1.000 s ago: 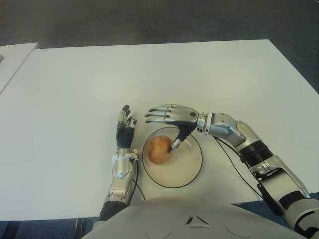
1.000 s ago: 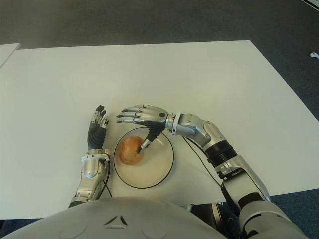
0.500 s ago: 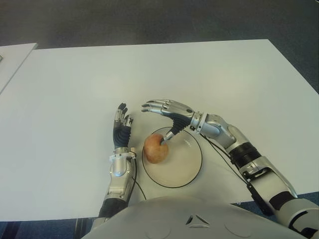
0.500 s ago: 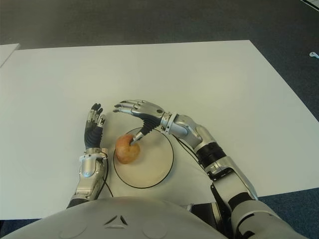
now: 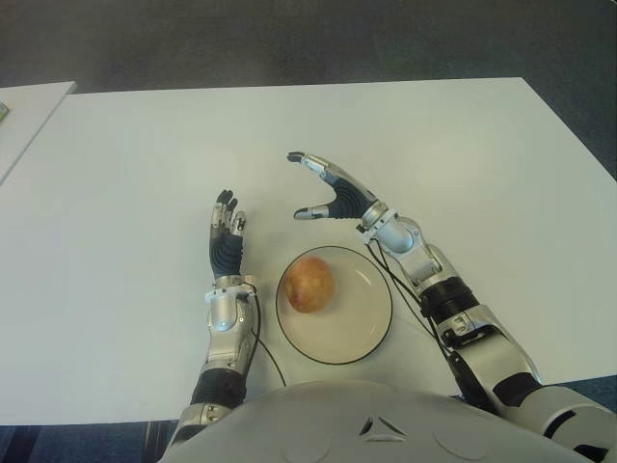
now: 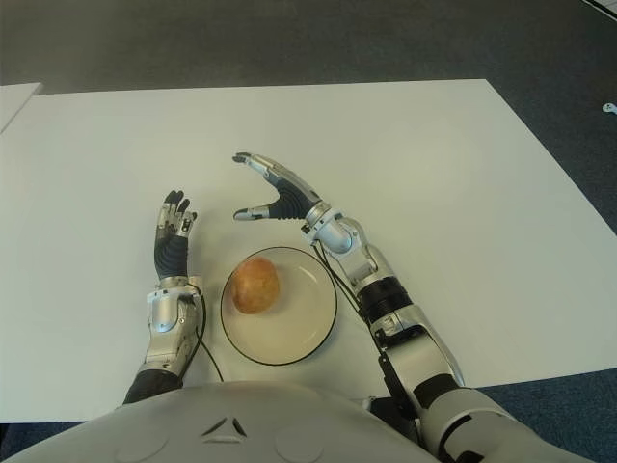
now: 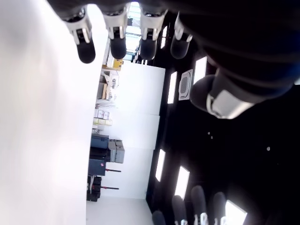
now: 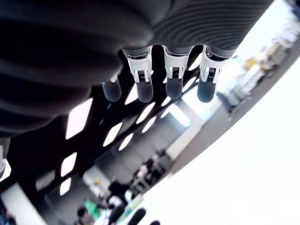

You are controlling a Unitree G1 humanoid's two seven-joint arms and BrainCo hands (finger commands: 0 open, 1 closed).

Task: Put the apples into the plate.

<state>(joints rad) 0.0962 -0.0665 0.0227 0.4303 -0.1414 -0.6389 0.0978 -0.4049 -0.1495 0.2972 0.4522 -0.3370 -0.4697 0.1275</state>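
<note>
Clearly the main step looks done, judging from how things lie on the white table [image 5: 116,145]. Starting at the left, the left hand [image 5: 226,241] shows just beside the plate's left rim, palm open, its fingers [image 5: 225,204] straight and pointing away from the robot; its own wrist view shows the same straight fingertips with nothing between them, so it holds nothing. Whether it touches the table cannot be told. Next comes the plate [image 5: 362,333], a pale round dish with a dark rim, close to the robot's body at the near edge of the table. One apple [image 5: 308,285], reddish-yellow, sits inside it on the left half, near the rim but within it, and no hand touches it. Further right and farther from the robot, the right hand [image 5: 333,196] hovers above the bare table beyond the plate, clear of both plate and apple, its fingers [image 5: 314,166] spread and its thumb stuck out; the right wrist view agrees, showing extended fingertips and an empty palm. As for what is left: the task speaks of apples, yet only this one shows anywhere on the table, so as far as can be seen nothing more waits to be moved.
</note>
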